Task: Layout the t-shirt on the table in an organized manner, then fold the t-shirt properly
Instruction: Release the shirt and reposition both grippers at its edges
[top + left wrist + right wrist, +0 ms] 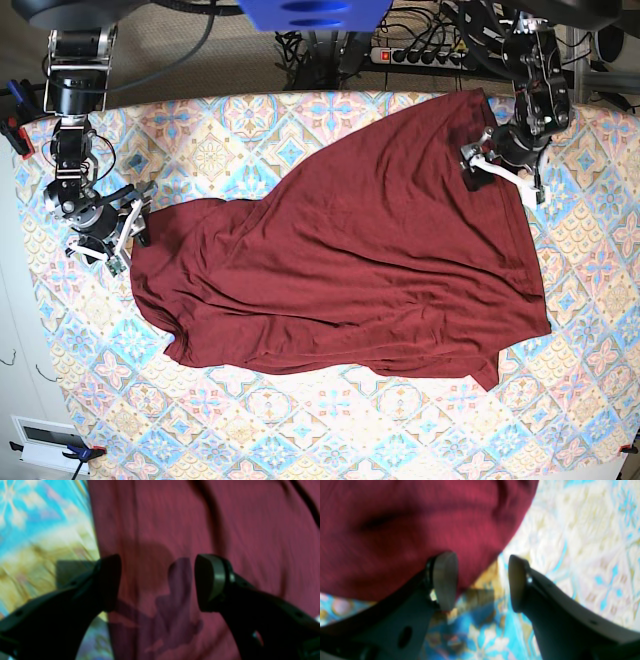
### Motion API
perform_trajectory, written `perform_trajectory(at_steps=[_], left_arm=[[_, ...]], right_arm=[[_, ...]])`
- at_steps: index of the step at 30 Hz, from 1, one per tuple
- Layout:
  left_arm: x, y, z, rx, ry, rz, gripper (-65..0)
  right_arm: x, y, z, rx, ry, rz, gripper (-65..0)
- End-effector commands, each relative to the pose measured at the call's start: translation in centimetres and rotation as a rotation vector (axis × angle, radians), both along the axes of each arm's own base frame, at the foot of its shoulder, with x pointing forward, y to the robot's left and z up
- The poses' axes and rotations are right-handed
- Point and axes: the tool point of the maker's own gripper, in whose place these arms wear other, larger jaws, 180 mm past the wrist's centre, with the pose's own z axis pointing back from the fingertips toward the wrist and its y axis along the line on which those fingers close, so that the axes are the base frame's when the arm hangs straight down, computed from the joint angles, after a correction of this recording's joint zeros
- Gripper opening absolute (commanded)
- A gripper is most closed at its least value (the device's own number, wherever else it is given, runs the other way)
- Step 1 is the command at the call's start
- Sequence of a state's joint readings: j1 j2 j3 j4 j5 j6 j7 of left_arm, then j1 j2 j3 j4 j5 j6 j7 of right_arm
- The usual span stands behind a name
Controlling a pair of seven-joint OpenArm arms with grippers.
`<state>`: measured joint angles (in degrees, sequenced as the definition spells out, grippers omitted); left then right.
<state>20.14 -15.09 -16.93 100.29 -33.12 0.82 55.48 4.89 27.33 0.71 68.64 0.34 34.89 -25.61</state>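
Overhead first, base view: the t-shirt is seen spread over the middle of the table, maroon, wrinkled, not yet folded, w/ one long edge running diagonally from upper right down to a rounded bunch at lower left. The left gripper is found at the shirt's upper-right corner, over the fabric near its edge; the right gripper is placed just beside the lower-left bunch, over the patterned cloth. Power strip and cables are visible beyond the far table edge

Left wrist view: the left gripper is shown w/ jaws wide apart, nothing clamped betw. them; t-shirt fills most of the frame below, table cloth seen along the left. Picture is blurred

Right wrist view: the right gripper is also spread apart, empty; the t-shirt edge is seen behind one finger, the other finger over bare table. Contact w/ fabric cannot be judged
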Motion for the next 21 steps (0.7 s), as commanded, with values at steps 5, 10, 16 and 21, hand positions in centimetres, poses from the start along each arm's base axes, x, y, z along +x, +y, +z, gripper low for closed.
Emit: perform_trajectory(at_steps=[5,10,16,21], left_arm=[[-2.3,-0.4,0.2,0.005,0.049,-0.034,-20.2],[-3.7,-0.7,-1.5,-0.017,0.104,-0.014,-20.3],[-5.5,-0.6,-5.0,-0.061,0.209,0.024,-24.7],[-2.5,2.0,-5.4,-0.033,0.195,0.041,-51.8]], right_arm=[[1.6,-0.6,2.2,0.0,-0.067,-0.001,-33.9],[1.6,-0.5,2.1,0.001,-0.066,-0.001,-33.9],[1.5,-0.6,2.0,0.002,-0.063,-0.004,-33.9],[1.6,-0.7,2.0,0.003,-0.062,-0.007,-33.9]])
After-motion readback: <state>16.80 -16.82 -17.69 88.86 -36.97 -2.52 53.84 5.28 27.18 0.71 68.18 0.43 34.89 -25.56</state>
